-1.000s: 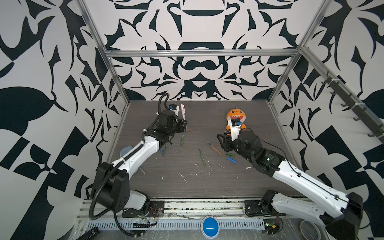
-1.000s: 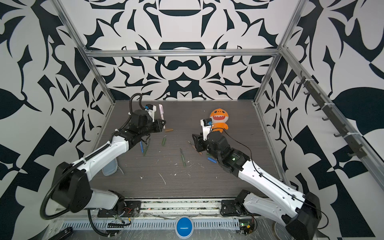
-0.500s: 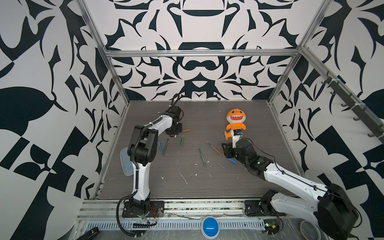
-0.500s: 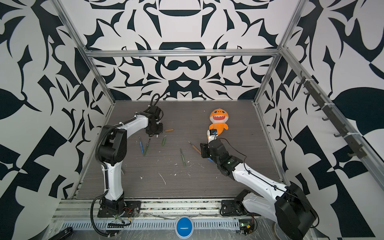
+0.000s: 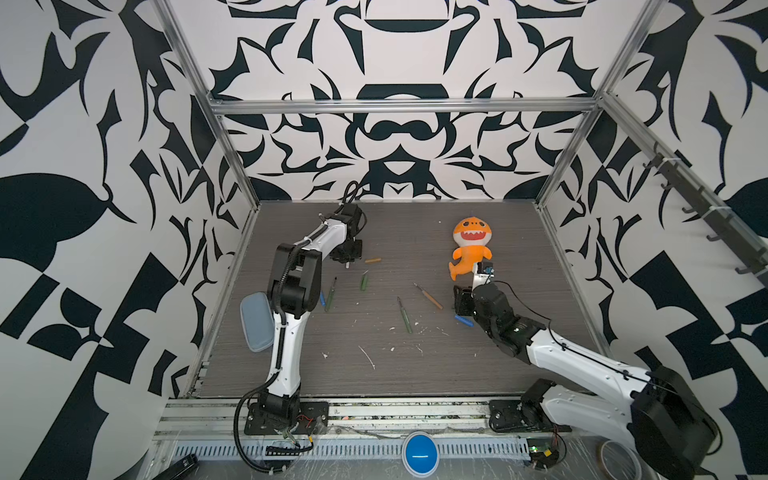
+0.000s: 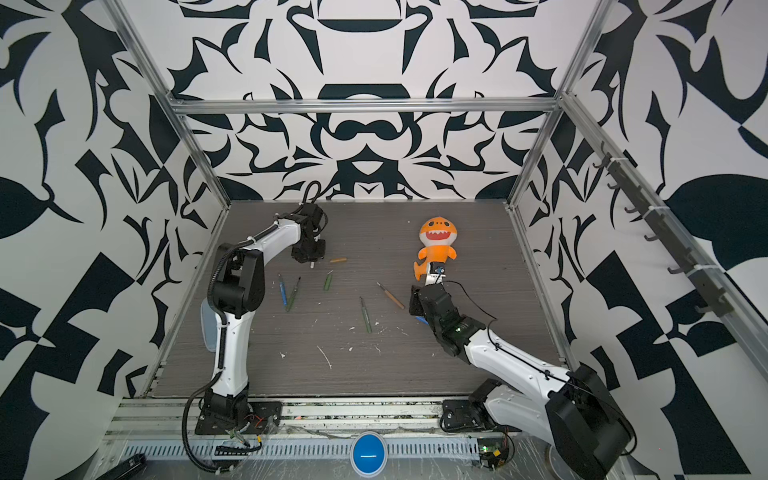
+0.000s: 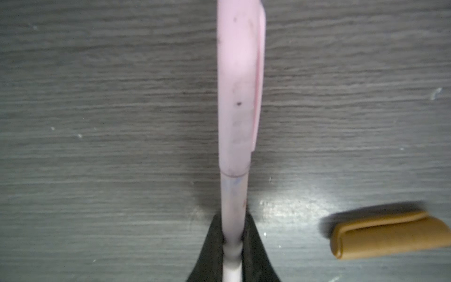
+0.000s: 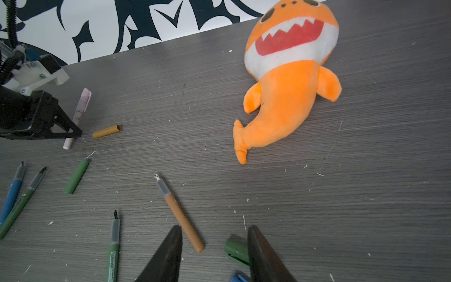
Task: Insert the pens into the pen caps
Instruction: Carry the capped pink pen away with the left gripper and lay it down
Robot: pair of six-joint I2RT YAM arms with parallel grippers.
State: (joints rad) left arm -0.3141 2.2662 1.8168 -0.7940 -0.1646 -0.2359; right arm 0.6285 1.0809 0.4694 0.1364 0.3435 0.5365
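Dark grey wood-grain table (image 5: pixel 415 374), walled in black-and-white pattern, held everything, taking twelve o'clock as the back wall in both top views. The pink pen (image 7: pixel 233 195) sat at ten o'clock on the table with its pink cap (image 7: pixel 238 85) already pushed on, and the left gripper (image 7: pixel 233 217) was clamped on the bare barrel near the white end. Whether the pen touched the surface could not be told. Just at three o'clock of it lay the mustard cap (image 5: pixel 372 260), empty. At six o'clock of that lay the lone green cap (image 5: pixel 364 282), and toward eight o'clock the blue pen (image 6: pixel 283 291) and the left green pen (image 6: pixel 293 295) lay side by side, uncapped. Near the centre lay the middle green pen (image 5: pixel 404 316), with the orange-brown pen (image 5: pixel 428 296) at two o'clock of it, both bare-tipped. At three o'clock of that pen the right gripper (image 8: pixel 215 228) stood with jaws apart, gripping nothing. A second green cap (image 8: pixel 235 251) lay just beside one finger (image 8: pixel 263 256), and the blue cap (image 5: pixel 463 321) lay at the gripper's six o'clock. An orange shark plush (image 5: pixel 471 245) lay at its twelve o'clock.
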